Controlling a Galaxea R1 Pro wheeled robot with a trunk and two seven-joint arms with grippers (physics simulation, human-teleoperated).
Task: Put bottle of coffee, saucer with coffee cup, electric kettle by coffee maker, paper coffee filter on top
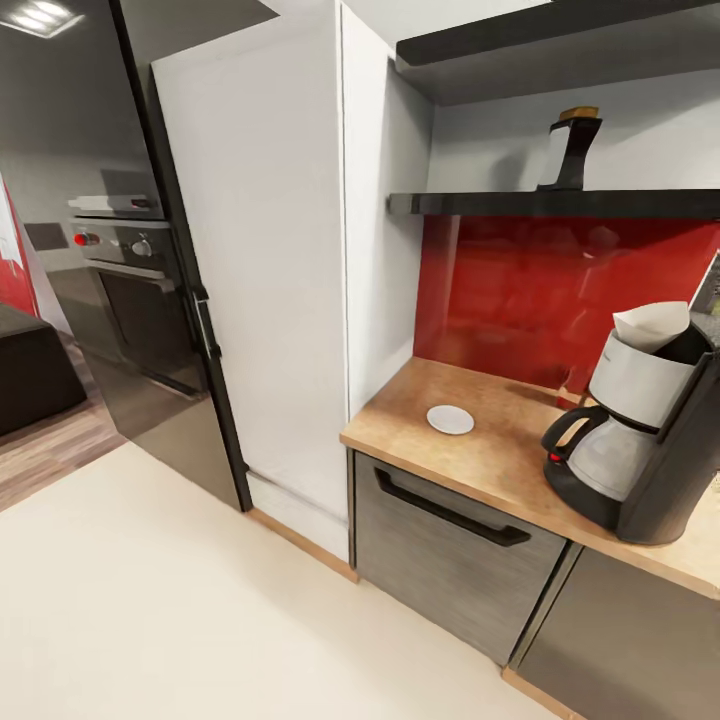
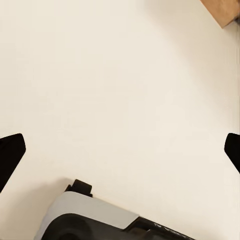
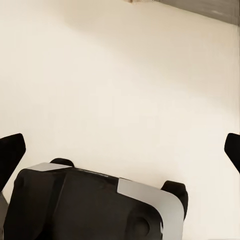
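Observation:
The coffee maker (image 1: 650, 440) stands on the kitchen countertop (image 1: 480, 455), its carafe handle facing left. A paper coffee filter (image 1: 650, 325) sits in its top. The white saucer (image 1: 450, 419) lies bare on the worktop, well left of the machine. On the glossy black kitchen shelf (image 1: 500, 204) above stands the bottle of coffee (image 1: 572, 150). The coffee cup and electric kettle are out of view. My left gripper (image 2: 120, 150) and right gripper (image 3: 120, 150) both hang open over the cream floor, holding nothing.
A tall white cabinet (image 1: 270, 250) flanks the counter's left end, with a dark panel and a built-in oven (image 1: 130, 270) beyond it. A grey drawer front with a black handle (image 1: 450, 510) lies under the worktop. A red backsplash (image 1: 560, 290) lines the wall. Cream floor (image 1: 200, 620) spreads in front.

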